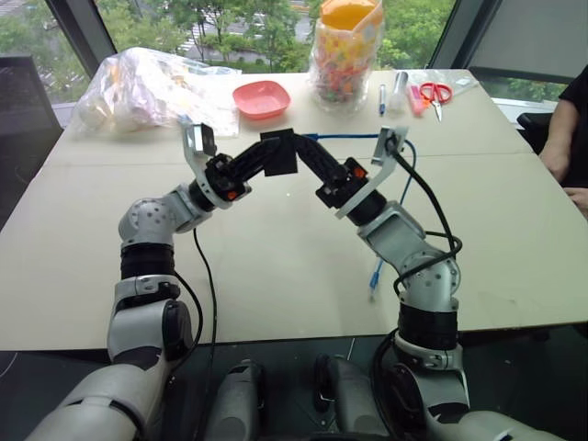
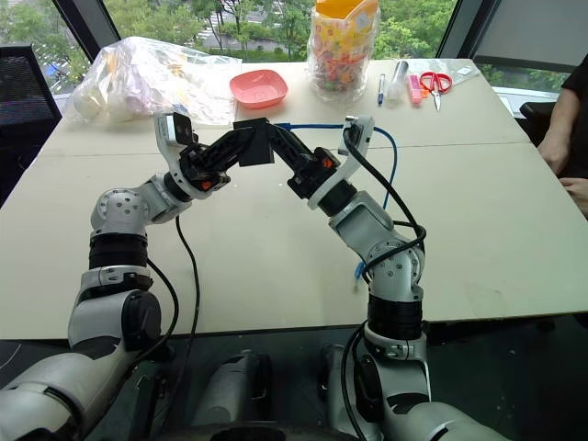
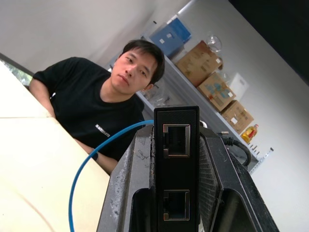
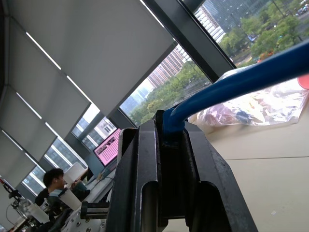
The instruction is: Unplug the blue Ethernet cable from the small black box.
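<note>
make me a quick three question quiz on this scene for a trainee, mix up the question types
1. True or false: the small black box rests flat on the table.
2. Which gripper is shut on the blue Ethernet cable? A) left gripper B) right gripper
3. Fill in: the pink dish sits between the clear plastic bag and the ____ of colourful pieces.

Key: 1 false, the left gripper holds it up in the air. 2 B. 3 jar.

Blue Ethernet cable (image 4: pixel 241 79) plug hidden betw. right hand (image 4: pixel 174 145) fingers; small black box (image 3: pixel 176 164) cut off.
</note>
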### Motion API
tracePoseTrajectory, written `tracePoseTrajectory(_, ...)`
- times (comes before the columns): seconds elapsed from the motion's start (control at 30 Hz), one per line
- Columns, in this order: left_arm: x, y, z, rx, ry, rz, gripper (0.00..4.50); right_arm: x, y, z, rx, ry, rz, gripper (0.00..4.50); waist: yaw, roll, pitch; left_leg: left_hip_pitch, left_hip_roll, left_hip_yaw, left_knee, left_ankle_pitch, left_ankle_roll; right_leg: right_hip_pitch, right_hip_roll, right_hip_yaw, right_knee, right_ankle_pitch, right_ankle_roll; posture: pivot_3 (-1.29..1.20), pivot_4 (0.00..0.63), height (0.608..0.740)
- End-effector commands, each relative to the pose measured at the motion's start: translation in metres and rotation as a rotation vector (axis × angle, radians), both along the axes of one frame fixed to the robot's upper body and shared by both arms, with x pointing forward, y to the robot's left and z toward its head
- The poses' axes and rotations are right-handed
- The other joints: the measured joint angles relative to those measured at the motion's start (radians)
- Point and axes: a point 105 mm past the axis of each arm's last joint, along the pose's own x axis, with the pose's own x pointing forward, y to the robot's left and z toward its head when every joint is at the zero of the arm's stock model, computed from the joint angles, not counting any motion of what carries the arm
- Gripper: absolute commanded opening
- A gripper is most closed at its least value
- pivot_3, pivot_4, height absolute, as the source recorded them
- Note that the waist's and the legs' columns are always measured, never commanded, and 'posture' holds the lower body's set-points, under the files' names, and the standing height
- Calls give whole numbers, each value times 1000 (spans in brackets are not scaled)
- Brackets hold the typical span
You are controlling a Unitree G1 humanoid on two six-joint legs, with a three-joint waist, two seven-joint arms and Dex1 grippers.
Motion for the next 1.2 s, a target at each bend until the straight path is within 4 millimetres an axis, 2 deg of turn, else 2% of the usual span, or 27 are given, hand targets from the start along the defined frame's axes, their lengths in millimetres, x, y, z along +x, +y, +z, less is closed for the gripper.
tracePoseTrajectory(0.03,1,10,10,-13,-48,47,498,3,-12,7,80,8,-29,12,0,0,0,0,0,0,0,0,0,0,0,0,0,0,0,0,150,740)
tracePoseTrajectory(0.2,6,36,14,-9,-56,149,498,26,-59,-5,55,53,-229,12,0,0,0,0,0,0,0,0,0,0,0,0,0,0,0,0,150,740)
tracePoseTrajectory(0.33,9,47,15,26,-69,211,498,34,-71,-11,-78,36,-285,12,0,0,0,0,0,0,-1,0,0,-1,0,0,-1,0,0,0,150,740)
tracePoseTrajectory(0.4,14,45,12,100,-87,266,498,43,-75,-16,-146,43,-318,12,0,0,0,0,0,0,-1,0,0,-1,0,0,-1,0,0,0,150,740)
tracePoseTrajectory(0.47,22,35,5,225,-137,342,498,62,-88,-25,-232,84,-404,12,0,0,0,0,-1,0,-1,0,0,-1,0,0,-1,0,0,0,150,740)
tracePoseTrajectory(0.6,38,14,-6,395,-263,510,498,106,-130,-60,-410,240,-591,12,4,0,0,0,-2,1,-1,0,0,0,-1,0,-1,-1,-2,0,150,740)
tracePoseTrajectory(0.73,45,-4,-18,466,-338,573,498,122,-146,-73,-464,278,-638,1666,2,0,0,-2,-3,2,-1,-1,1,0,-1,0,-2,1,-1,0,150,740)
tracePoseTrajectory(0.8,50,-14,-28,502,-355,600,498,125,-152,-81,-519,294,-647,2776,0,0,0,-2,-3,4,-2,-2,3,-1,-1,1,-2,1,-1,0,150,740)
tracePoseTrajectory(0.87,56,-24,-38,546,-378,635,498,123,-149,-86,-573,284,-607,3721,-1,0,0,-1,-3,6,-3,-2,3,-1,-1,1,-2,0,-1,0,150,740)
tracePoseTrajectory(0.9,59,-27,-40,552,-382,653,498,120,-146,-88,-595,280,-578,4369,-2,0,0,-2,-3,6,-3,-2,3,-1,-1,1,-2,0,-1,0,150,740)
tracePoseTrajectory(0.93,61,-32,-42,559,-392,671,498,116,-140,-89,-628,262,-539,4486,-2,0,0,-1,-3,6,-3,-2,3,-2,-1,1,-2,1,-1,0,150,740)
tracePoseTrajectory(1.07,72,-57,-60,635,-444,758,498,77,-104,-91,-703,156,-395,4486,7,0,0,-1,-2,4,-3,-2,3,-1,-1,0,-2,-2,3,0,150,740)
tracePoseTrajectory(1.2,73,-69,-76,687,-467,800,498,56,-97,-89,-678,143,-412,4486,4,0,0,-2,-1,2,-2,-2,3,-1,-3,0,-2,-2,4,0,150,740)
